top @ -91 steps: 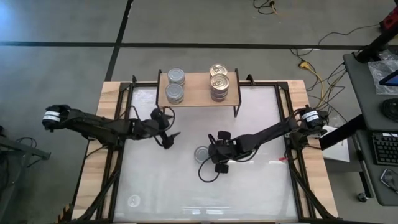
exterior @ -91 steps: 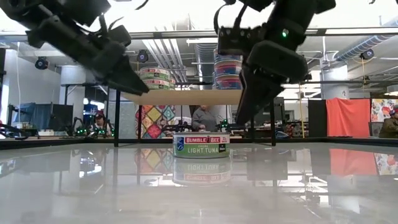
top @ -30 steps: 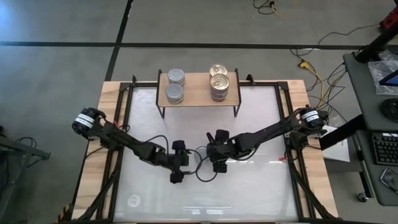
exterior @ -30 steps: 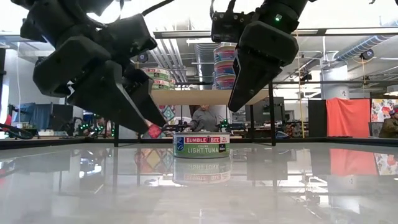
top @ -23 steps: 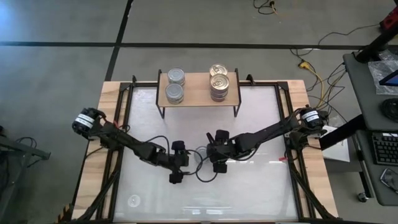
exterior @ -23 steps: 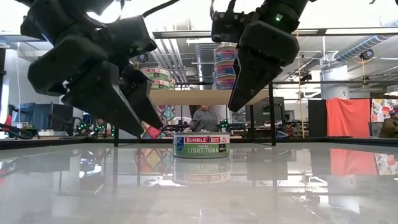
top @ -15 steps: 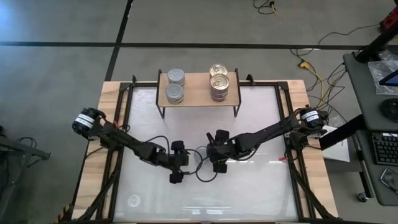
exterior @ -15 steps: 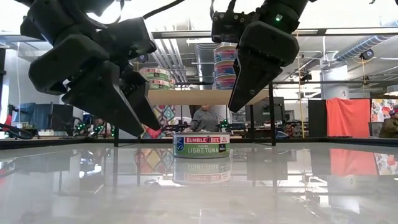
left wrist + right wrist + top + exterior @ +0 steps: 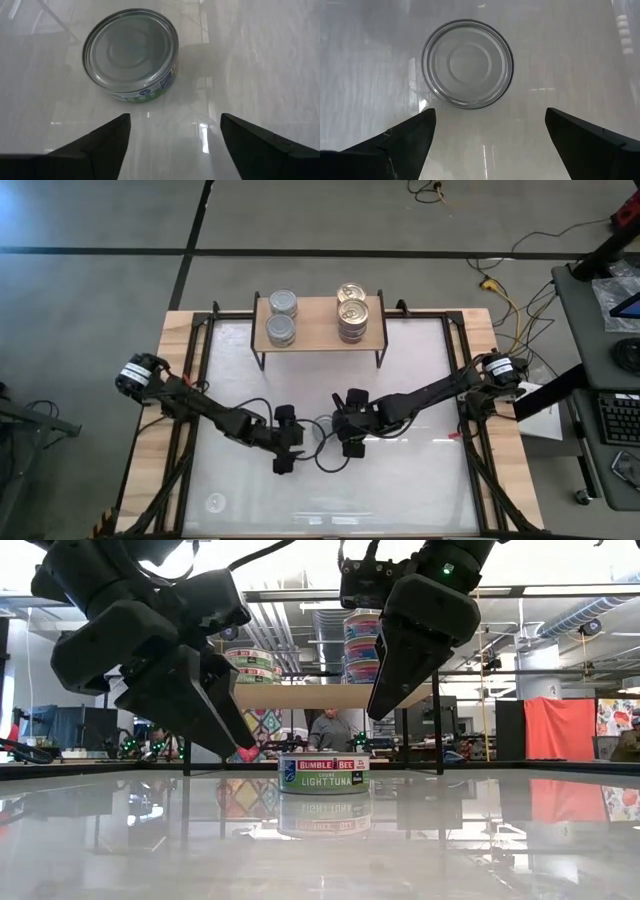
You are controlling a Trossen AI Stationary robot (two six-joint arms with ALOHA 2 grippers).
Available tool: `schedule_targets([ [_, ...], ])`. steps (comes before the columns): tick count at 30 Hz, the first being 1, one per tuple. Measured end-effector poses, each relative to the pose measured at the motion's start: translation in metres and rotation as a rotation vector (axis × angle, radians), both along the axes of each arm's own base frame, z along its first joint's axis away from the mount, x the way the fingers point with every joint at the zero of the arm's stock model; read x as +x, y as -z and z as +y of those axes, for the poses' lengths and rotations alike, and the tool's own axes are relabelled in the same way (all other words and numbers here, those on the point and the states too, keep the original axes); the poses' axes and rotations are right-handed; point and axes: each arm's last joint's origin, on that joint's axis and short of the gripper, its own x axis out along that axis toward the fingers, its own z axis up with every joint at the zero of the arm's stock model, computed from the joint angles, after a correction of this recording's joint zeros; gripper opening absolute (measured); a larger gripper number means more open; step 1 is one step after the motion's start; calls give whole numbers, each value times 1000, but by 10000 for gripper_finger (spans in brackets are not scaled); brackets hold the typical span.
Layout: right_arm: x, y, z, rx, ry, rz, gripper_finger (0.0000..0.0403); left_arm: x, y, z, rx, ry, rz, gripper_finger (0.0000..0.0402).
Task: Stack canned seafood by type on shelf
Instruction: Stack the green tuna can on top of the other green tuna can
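Observation:
A silver-lidded tin of canned seafood (image 9: 322, 427) stands upright on the white tabletop, labelled light tuna (image 9: 324, 772). My left gripper (image 9: 297, 442) is open, low over the table on the tin's near-left side; the tin (image 9: 131, 55) lies beyond its fingertips, untouched. My right gripper (image 9: 340, 424) is open and hangs above the tin (image 9: 467, 62), pointing down, clear of it. At the far edge, the shelf (image 9: 316, 320) carries silver-lidded tins (image 9: 283, 304) on its left and gold-lidded tins (image 9: 351, 293) on its right.
The shelf (image 9: 300, 695) stands on thin black legs behind the tin, its stacks (image 9: 365, 648) rising above the board. Black frame rails run along the table's left and right sides (image 9: 190, 410). A small round mark (image 9: 213, 502) shows at the near left.
My left gripper has moved in from the left and down beside the tin, low over the table. The tin and my right gripper have kept still.

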Motion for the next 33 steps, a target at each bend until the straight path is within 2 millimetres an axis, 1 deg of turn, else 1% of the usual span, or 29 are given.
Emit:
schedule_targets([
  [5, 0, 0, 0, 1, 1, 0, 368, 0, 0, 0, 10, 19, 1, 270],
  [12, 0, 0, 0, 5, 9, -2, 368, 0, 0, 0, 14, 17, 0, 274],
  [17, 0, 0, 0, 5, 9, -1, 368, 0, 0, 0, 12, 23, 2, 303],
  [24, 0, 0, 0, 4, 7, -1, 368, 0, 0, 0, 15, 25, 2, 386],
  [25, 0, 0, 0, 4, 7, -1, 368, 0, 0, 0, 15, 26, 2, 393],
  [30, 0, 0, 0, 4, 7, -1, 368, 1, 0, 1, 14, 23, 2, 389],
  [33, 0, 0, 0, 4, 7, -1, 368, 2, 0, 5, 20, 16, 1, 397],
])
